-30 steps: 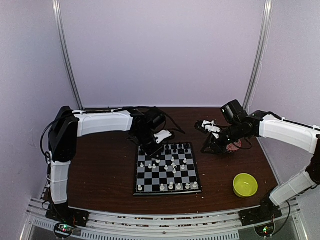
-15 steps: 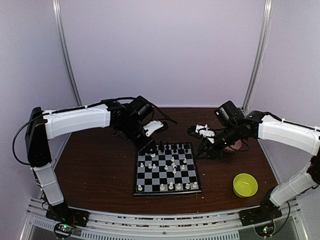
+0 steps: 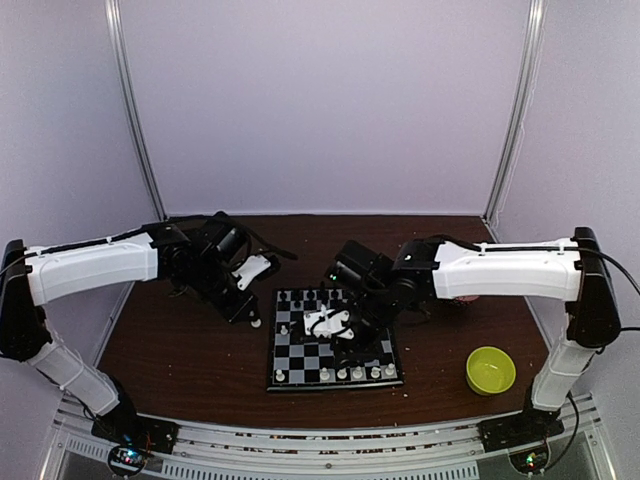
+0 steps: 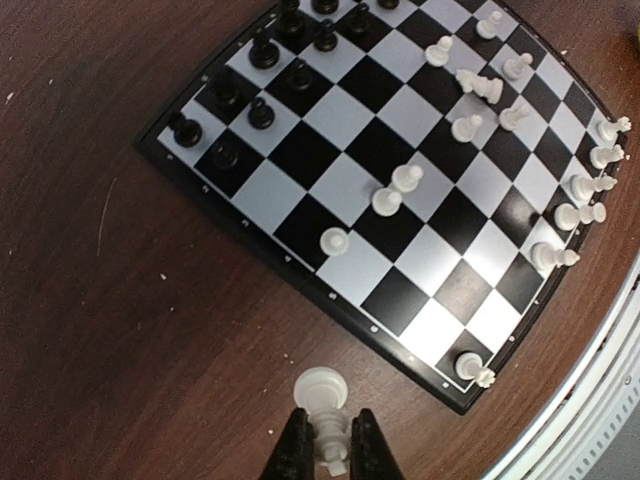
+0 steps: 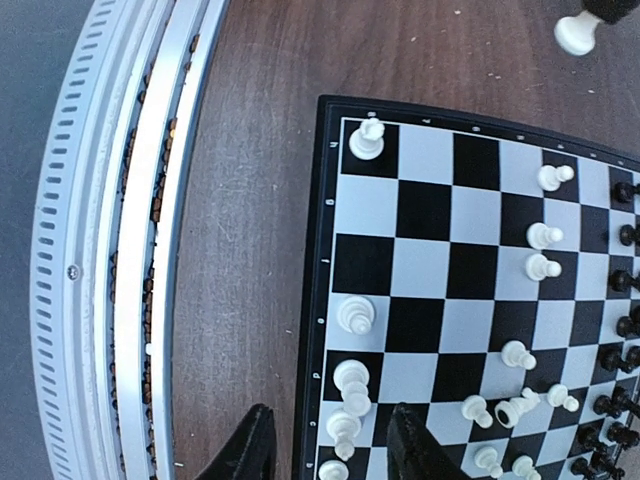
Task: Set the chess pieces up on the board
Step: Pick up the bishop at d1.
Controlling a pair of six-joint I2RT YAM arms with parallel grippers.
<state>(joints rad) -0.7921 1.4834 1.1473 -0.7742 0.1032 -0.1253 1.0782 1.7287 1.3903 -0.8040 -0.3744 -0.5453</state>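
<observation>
Starting with the top view: the left gripper (image 3: 252, 318) has backed off the far-left corner of the board (image 3: 335, 386). It now hangs over the table (image 3: 190, 370) just beside the board's left edge, pinching a white piece (image 3: 256, 322). The right gripper (image 3: 345, 340) has swung in from the far right and now sits over the board's middle. Black chess pieces (image 3: 312, 296) crowd the far rows. White chess pieces (image 3: 340, 373) line the near row, with several loose mid-board. The yellow-green bowl (image 3: 490, 370) sits well apart, near right.

Left wrist view: the fingers are pressed onto the white piece (image 4: 322, 395), which is over bare wood just off the board (image 4: 300, 155). Another white piece, the tipped piece (image 4: 478, 85), appears to lie on its side mid-board.

Right wrist view: the right gripper (image 5: 330, 415) has its jaws spread with nothing between them. It hovers at the near rim of the board (image 5: 425, 210), beside the white back row. The white piece (image 5: 578, 32) held by the other arm shows off the board at top right.

Judgement: the left arm has cleared the way with its piece not yet placed, and the right arm is coming in empty for a loose white one. Setup is far from done, since the mid-board whites need home squares. Watch for the arms crowding each other.
</observation>
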